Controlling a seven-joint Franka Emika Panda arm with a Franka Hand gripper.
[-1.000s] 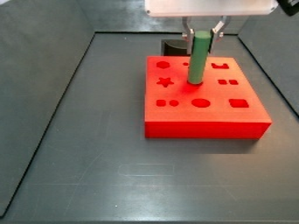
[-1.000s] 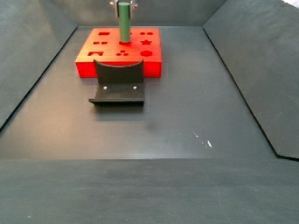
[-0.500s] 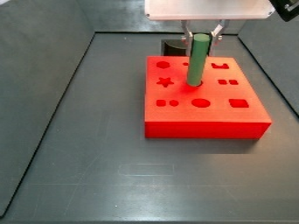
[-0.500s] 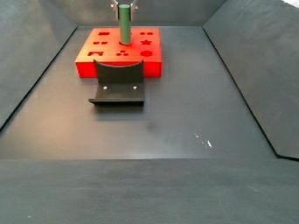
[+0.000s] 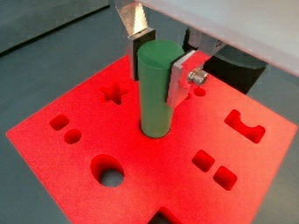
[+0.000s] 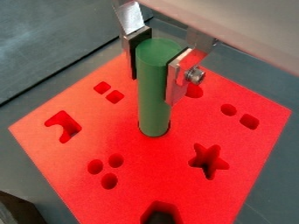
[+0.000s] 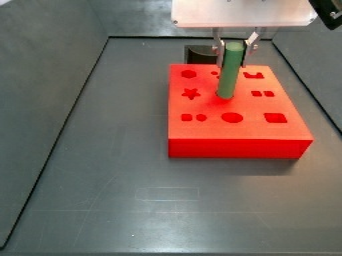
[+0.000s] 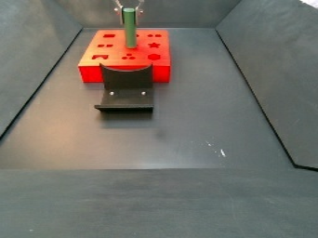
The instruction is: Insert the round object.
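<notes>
The round object, a green cylinder peg [image 5: 155, 87], stands upright on the red block [image 5: 70, 153], with its lower end in a round hole near the block's middle. It also shows in the other wrist view [image 6: 153, 83] and in both side views [image 7: 230, 68] [image 8: 128, 26]. My gripper [image 5: 159, 54] is directly above the block and shut on the peg's upper part, a silver finger [image 5: 177, 77] on each side. The gripper also shows in the other wrist view [image 6: 156, 56]. The red block [image 7: 241, 135] [image 8: 97, 66] has several shaped holes.
The dark fixture [image 8: 125, 93] stands on the floor a little away from the block's side. In a side view it shows behind the block [image 7: 201, 53]. Dark walls enclose the grey floor [image 7: 94, 190].
</notes>
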